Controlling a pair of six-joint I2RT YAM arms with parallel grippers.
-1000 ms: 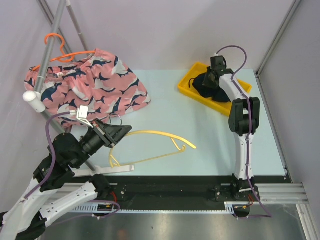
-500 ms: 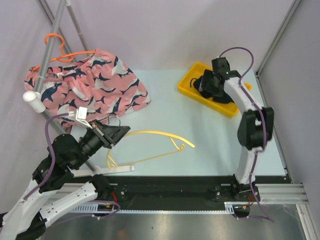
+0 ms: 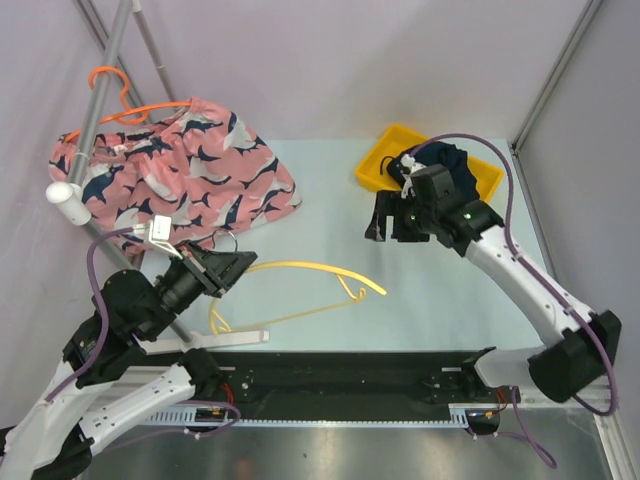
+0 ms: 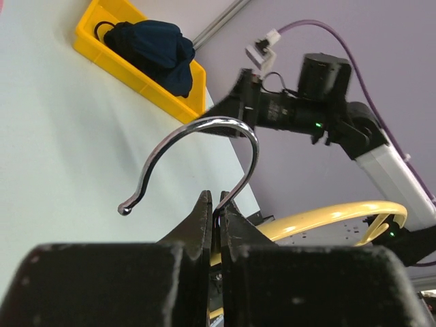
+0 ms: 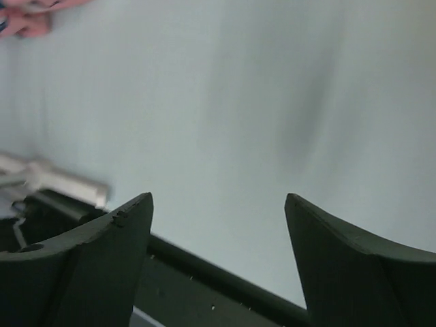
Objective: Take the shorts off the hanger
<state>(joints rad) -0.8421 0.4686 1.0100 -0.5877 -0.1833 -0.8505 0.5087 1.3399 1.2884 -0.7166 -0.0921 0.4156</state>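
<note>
The pink shark-print shorts [image 3: 185, 175] hang on an orange hanger [image 3: 140, 112] at the back left; a corner of them shows in the right wrist view [image 5: 24, 17]. The navy shorts [image 3: 455, 160] lie bunched in the yellow bin [image 3: 372, 172], also seen from the left wrist as navy shorts [image 4: 155, 44]. My left gripper [image 4: 216, 199] is shut on the metal hook [image 4: 204, 139] of a bare yellow hanger [image 3: 300, 268]. My right gripper [image 3: 386, 216] hovers over the table left of the bin, jaws [image 5: 218, 201] open and empty.
A slanted metal rack pole [image 3: 100, 95] with a white end cap [image 3: 68, 203] carries the orange hanger. Purple walls close the back and both sides. The black rail [image 3: 330, 365] runs along the near table edge.
My right gripper opened, let go of the navy shorts in the bin, and swung up, back and slightly left out over the table. The left gripper and yellow hanger stayed put.
</note>
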